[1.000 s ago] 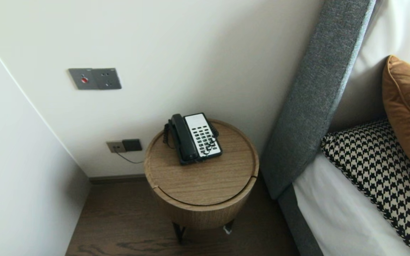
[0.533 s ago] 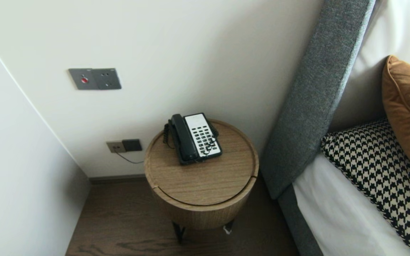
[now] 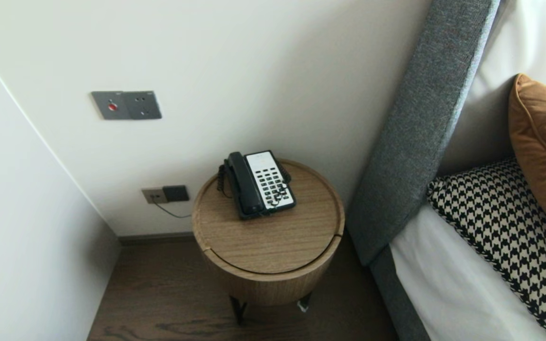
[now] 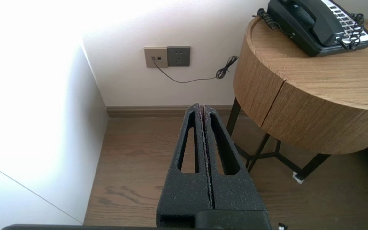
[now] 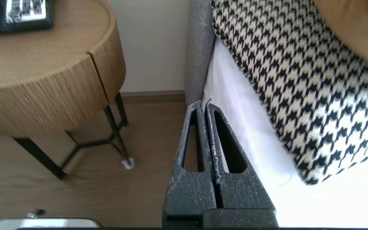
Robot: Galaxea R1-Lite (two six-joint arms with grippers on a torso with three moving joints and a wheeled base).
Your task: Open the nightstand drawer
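A black corded telephone (image 3: 259, 184) with a white keypad rests at the back of a round wooden bedside table (image 3: 273, 246), handset in its cradle. Neither arm shows in the head view. My left gripper (image 4: 202, 107) is shut and empty, held well above the wood floor in front of the table's left side; the telephone (image 4: 319, 24) sits above and beyond it. My right gripper (image 5: 205, 103) is shut and empty too, hanging between the table (image 5: 43, 76) and the white bed edge (image 5: 235, 105).
A grey upholstered headboard (image 3: 420, 128) and bed with a houndstooth pillow (image 3: 505, 232) and a tan cushion (image 3: 545, 142) fill the right. White walls close in at left and behind, with a switch panel (image 3: 126, 104) and a socket (image 3: 165, 194) with a cable. Black table legs (image 4: 260, 150) stand on the floor.
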